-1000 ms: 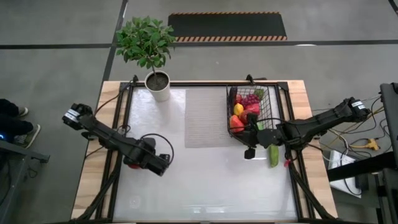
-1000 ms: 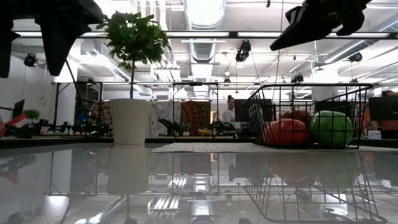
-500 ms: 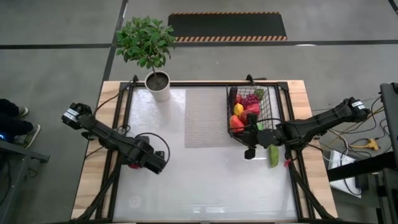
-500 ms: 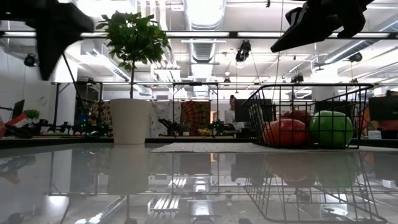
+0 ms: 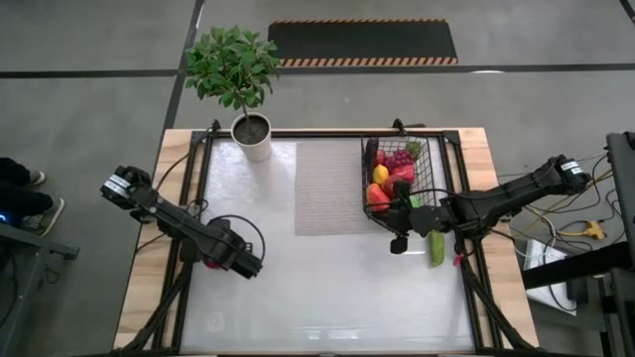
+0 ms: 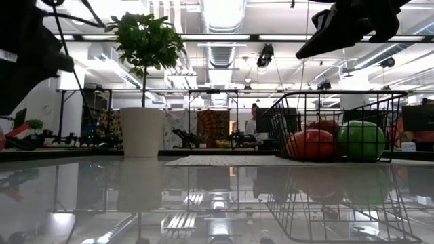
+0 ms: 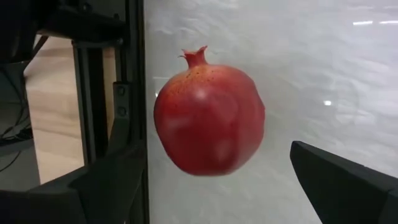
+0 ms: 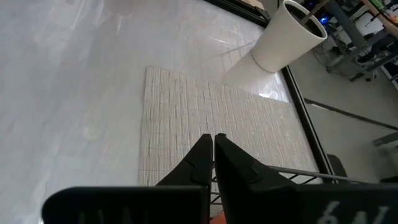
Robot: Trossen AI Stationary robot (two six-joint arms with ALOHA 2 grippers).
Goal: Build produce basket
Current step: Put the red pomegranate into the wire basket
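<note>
Left claw (image 5: 246, 265) sat low on the left of the tabletop (image 5: 327, 288) in the high view, fingers spread wide, holding nothing. Showed up close in the left wrist view: a red pomegranate (image 7: 209, 115) lying on the glossy white surface between the two dark fingers (image 7: 339, 183), with a gap on either side, untouched. Could make out only a red patch of that fruit from above, the rest hidden under the claw.

Right claw (image 5: 398, 243) hung at centre right, just below the basket's near edge, fingers pinched together and empty; confirmed in the right wrist view, tips closed above the woven mat (image 8: 211, 127).

Basket (image 5: 400, 178) stood at upper right of the tabletop, its left part on the mat (image 5: 327, 186). Held produce inside: purple grapes (image 5: 400, 158), a yellow lemon (image 5: 380, 175), a red and orange fruit (image 5: 377, 195). From the low view, a red apple (image 6: 313, 144) and a green apple (image 6: 361, 140) behind the wire. One green cucumber (image 5: 437, 247) lay outside, on the tabletop, beside the right arm.

Potted plant (image 5: 248, 89) at upper left of the tabletop.
</note>
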